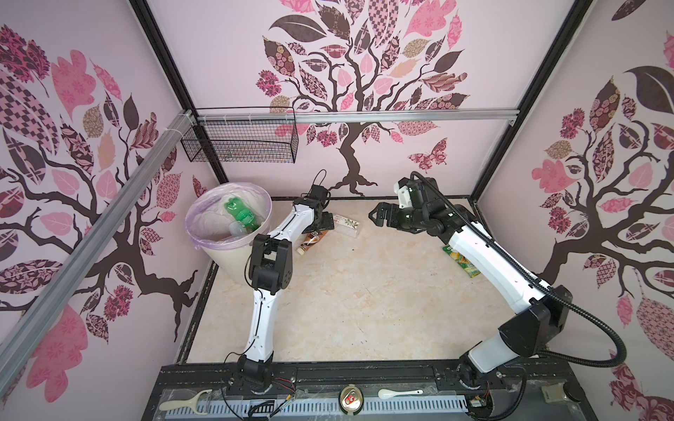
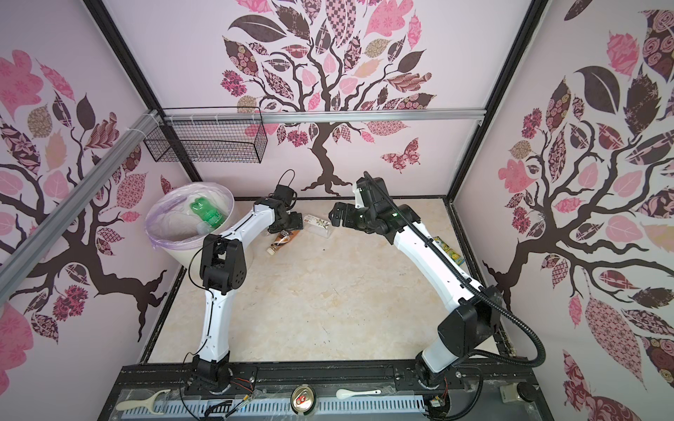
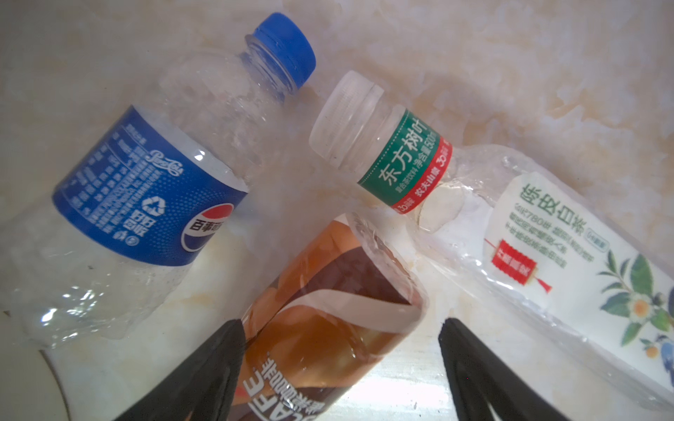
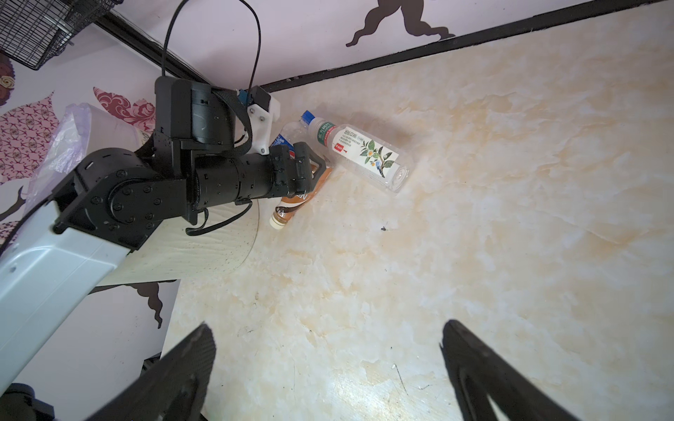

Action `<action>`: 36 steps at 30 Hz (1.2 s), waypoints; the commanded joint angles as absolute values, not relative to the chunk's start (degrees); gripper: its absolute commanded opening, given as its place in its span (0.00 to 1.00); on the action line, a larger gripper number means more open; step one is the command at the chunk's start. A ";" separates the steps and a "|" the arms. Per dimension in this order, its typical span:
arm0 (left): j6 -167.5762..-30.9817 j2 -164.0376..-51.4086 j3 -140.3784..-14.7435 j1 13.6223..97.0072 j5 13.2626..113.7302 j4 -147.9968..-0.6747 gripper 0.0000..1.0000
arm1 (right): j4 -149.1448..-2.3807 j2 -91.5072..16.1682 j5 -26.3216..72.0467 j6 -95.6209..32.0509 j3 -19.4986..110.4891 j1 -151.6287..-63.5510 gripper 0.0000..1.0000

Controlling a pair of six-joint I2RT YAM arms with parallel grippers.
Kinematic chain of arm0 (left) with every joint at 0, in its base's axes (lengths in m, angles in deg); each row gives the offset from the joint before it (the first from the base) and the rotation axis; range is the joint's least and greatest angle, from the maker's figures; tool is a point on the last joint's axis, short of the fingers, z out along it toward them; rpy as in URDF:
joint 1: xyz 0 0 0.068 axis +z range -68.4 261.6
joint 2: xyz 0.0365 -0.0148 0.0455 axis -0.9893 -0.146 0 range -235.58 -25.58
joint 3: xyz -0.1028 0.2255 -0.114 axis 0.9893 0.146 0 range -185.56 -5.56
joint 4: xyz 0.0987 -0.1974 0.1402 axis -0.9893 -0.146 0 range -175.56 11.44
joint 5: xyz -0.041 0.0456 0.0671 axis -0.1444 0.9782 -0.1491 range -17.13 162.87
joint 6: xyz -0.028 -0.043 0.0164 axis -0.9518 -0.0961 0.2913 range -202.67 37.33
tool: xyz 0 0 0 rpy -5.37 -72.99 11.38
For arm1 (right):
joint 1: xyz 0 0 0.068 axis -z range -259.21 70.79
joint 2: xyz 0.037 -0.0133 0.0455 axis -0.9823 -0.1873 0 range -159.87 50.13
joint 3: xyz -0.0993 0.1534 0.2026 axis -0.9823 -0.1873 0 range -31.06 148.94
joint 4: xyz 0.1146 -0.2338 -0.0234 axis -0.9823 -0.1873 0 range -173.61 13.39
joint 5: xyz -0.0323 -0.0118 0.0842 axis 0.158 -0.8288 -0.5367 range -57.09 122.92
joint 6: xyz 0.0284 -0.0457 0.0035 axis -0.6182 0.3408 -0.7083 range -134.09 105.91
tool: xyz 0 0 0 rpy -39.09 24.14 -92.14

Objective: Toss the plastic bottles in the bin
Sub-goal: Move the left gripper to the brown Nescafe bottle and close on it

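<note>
Three plastic bottles lie together near the back of the table. The brown-labelled bottle (image 3: pixel 328 310) sits between the jaws of my left gripper (image 3: pixel 341 322), which is open; one finger touches it and the other stands apart. Beside it lie a clear bottle with a blue label (image 3: pixel 146 204) and a clear bottle with a white tea label (image 3: pixel 547 262) (image 1: pixel 346 222). The cream bin (image 1: pixel 233 251), left of them, holds a green bottle (image 1: pixel 240 215) and a clear one. My right gripper (image 1: pixel 375 215) (image 4: pixel 324 328) hovers open and empty to the right of the bottles.
A green-yellow snack packet (image 1: pixel 461 260) lies under the right arm near the right wall. A black wire basket (image 1: pixel 240 142) hangs on the back rail. A peeler (image 1: pixel 186 401), a can lid (image 1: pixel 351 399) and a spoon (image 1: pixel 397 393) lie on the front ledge.
</note>
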State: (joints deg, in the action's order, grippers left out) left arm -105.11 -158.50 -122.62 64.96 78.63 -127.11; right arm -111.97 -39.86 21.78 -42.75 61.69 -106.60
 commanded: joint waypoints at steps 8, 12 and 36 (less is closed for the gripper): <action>-105.61 -159.15 -120.12 64.91 76.19 -126.30 0.85 | -111.89 -40.67 20.43 -43.85 64.04 -105.66 1.00; -105.52 -158.41 -119.05 64.89 75.95 -126.14 0.84 | -111.68 -40.61 20.15 -44.00 63.78 -105.55 1.00; -106.47 -153.67 -109.48 62.96 72.96 -124.19 0.66 | -110.66 -40.66 18.28 -45.53 62.63 -105.48 1.00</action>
State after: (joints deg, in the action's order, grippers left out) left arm -105.72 -156.54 -110.97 63.41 73.84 -125.12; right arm -111.05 -39.86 19.24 -44.65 61.69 -105.75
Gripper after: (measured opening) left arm 0.672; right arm 0.995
